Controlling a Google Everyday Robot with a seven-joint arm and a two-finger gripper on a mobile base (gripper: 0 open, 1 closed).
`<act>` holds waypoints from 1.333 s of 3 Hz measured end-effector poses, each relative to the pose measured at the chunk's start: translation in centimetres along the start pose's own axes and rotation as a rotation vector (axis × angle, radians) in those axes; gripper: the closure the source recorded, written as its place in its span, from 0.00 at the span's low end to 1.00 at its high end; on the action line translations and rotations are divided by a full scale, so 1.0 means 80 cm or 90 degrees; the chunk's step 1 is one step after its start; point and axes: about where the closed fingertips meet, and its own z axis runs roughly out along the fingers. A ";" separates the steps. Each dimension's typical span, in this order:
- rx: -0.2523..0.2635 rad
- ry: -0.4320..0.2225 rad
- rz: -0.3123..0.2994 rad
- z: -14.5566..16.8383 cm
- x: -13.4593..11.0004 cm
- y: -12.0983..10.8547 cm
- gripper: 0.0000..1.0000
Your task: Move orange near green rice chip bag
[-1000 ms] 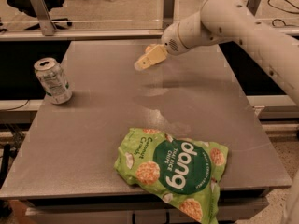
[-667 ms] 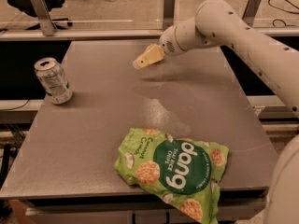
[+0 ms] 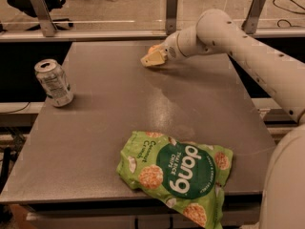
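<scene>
The orange [image 3: 154, 48] shows only as a small orange patch at the far middle of the grey table [image 3: 114, 99], mostly hidden behind my gripper. My gripper [image 3: 151, 58] is low over the table right at the orange, reaching in from the right. The green rice chip bag [image 3: 178, 173], crinkled with a dark "dang" circle, lies flat at the table's near edge, far from the orange and from the gripper.
A silver soda can [image 3: 54, 82] stands tilted at the table's left edge. My white arm [image 3: 248, 51] crosses the right side of the table. A rail with metal posts [image 3: 171, 8] runs behind the table's far edge.
The arm has swung a little to the left and its elbow has come closer. The gripper has come down and moved a little across the table. A sliver of the orange now shows behind it.
</scene>
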 end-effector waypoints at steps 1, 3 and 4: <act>0.004 -0.004 0.004 -0.003 0.004 -0.005 0.64; -0.039 -0.049 -0.030 -0.038 -0.035 0.013 1.00; -0.102 -0.076 -0.060 -0.066 -0.051 0.034 1.00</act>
